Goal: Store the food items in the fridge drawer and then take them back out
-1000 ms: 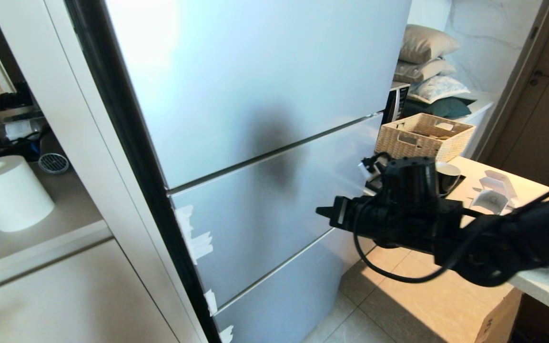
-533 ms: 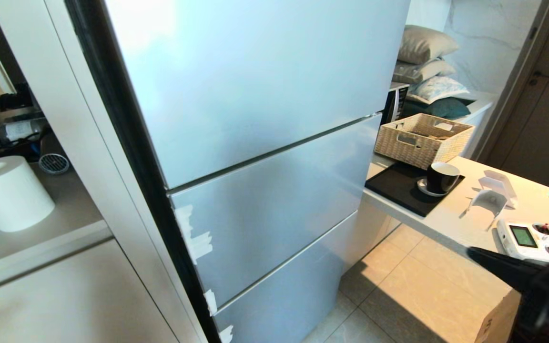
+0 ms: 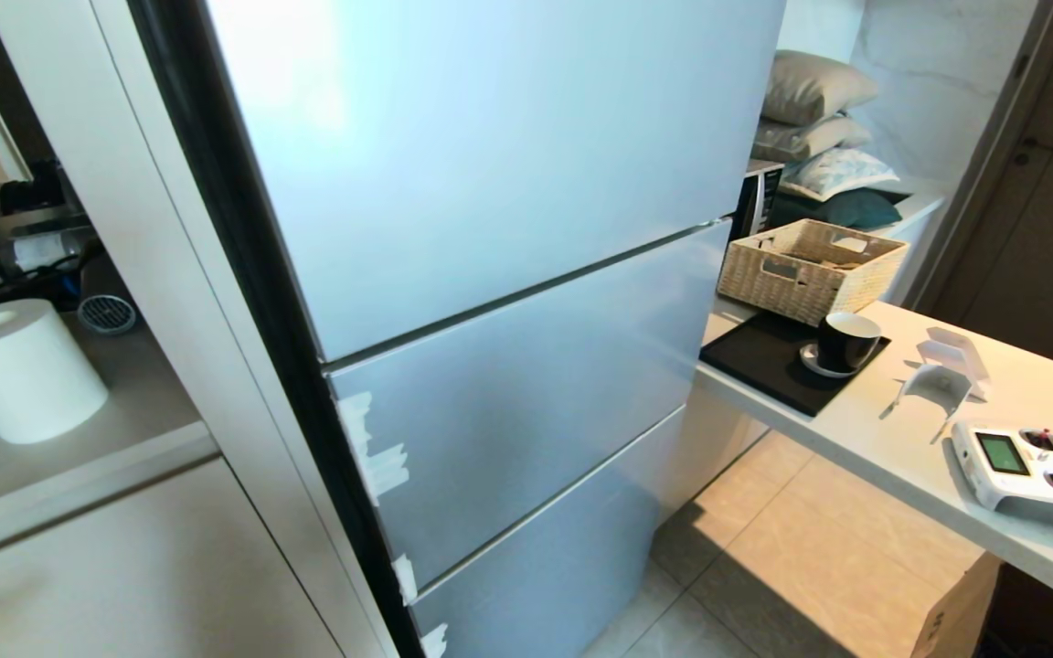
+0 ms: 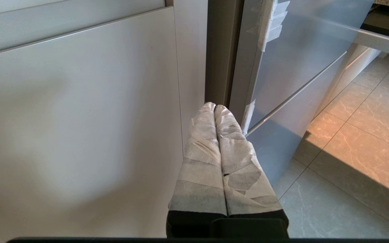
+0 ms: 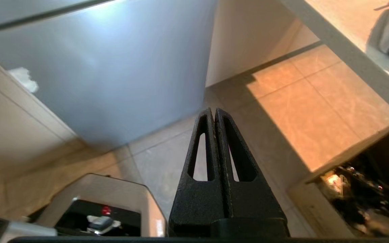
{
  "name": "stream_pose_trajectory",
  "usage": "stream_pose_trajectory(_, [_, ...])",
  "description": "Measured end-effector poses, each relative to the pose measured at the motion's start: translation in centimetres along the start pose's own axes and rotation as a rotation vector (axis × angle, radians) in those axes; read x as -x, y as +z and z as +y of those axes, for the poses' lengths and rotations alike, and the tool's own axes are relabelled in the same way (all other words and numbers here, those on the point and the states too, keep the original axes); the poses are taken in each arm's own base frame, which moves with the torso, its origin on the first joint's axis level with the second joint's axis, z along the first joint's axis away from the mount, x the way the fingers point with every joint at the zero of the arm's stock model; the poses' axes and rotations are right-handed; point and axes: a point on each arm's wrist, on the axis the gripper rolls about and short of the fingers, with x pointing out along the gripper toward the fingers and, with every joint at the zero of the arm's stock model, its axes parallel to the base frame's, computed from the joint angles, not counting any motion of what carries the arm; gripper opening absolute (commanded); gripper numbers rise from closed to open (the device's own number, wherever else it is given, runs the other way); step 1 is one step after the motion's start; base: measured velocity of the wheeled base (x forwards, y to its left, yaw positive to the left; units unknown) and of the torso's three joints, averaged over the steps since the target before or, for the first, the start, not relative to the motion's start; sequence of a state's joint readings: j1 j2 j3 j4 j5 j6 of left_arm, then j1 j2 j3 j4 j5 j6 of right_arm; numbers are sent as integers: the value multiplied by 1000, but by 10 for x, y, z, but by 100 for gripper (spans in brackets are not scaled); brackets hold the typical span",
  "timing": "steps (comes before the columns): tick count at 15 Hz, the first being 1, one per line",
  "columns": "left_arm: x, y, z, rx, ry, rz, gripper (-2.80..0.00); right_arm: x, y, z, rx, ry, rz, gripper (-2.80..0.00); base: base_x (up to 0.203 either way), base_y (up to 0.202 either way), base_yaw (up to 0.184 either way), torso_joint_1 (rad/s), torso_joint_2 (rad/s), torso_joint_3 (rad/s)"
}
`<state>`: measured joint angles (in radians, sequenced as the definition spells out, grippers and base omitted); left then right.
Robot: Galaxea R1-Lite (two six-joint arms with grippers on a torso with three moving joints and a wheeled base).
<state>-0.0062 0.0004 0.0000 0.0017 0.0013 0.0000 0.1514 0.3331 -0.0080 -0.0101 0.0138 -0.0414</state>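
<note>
- Fridge (image 3: pixel 508 183): all fronts closed, top door plus two drawer fronts below. You can't see inside, so the fridge drawer and the food item aren't in any view; can't tell where either sits.
- White tape strips (image 3: pixel 378 457) stuck along the fridge's left edge.
- Wicker basket (image 3: pixel 810 265) on the counter (image 3: pixel 865 429) to the right of the fridge; only pale scraps show in it, contents otherwise unclear.
- Black cup (image 3: pixel 846 340) upright on a saucer, on the black mat (image 3: pixel 755 356) just in front of the basket.
- White remote w/ screen (image 3: pixel 1025 461) near the counter's front edge. Paper roll (image 3: pixel 19 370) on the shelf left of the fridge.
- Left gripper (image 4: pixel 214 107): tape-wrapped fingers pressed together, nothing between them. Low, pointing at the seam between cabinet panel (image 4: pixel 79 118) and fridge, not touching.
- Right gripper (image 5: pixel 213 111): black fingers closed flat on each other, empty. Low, aimed down at the tiled floor (image 5: pixel 302 111) by the fridge's bottom corner, under the counter edge.
- Neither arm shows in your head view.
</note>
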Motion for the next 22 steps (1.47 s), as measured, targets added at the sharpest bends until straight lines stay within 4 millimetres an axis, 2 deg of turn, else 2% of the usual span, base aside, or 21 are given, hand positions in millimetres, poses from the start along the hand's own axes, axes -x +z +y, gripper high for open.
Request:
stream_pose_trajectory(3, [0, 0, 0, 0, 0, 0, -280, 3, -4, 0, 68, 7, -25, -280, 0, 0, 0, 0, 0, 0])
stream_pose_trajectory(11, [0, 0, 0, 0, 0, 0, -280, 5, -5, 0, -8, -64, -43, -280, 0, 0, 0, 0, 0, 0])
stream_pose_trajectory(17, [0, 0, 0, 0, -1, 0, -280, 19, -12, 4, 47, -144, -241, -280, 0, 0, 0, 0, 0, 0])
stream_pose_trajectory(22, [0, 0, 0, 0, 0, 0, -280, 22, -15, 5, 41, -154, -295, -280, 0, 0, 0, 0, 0, 0])
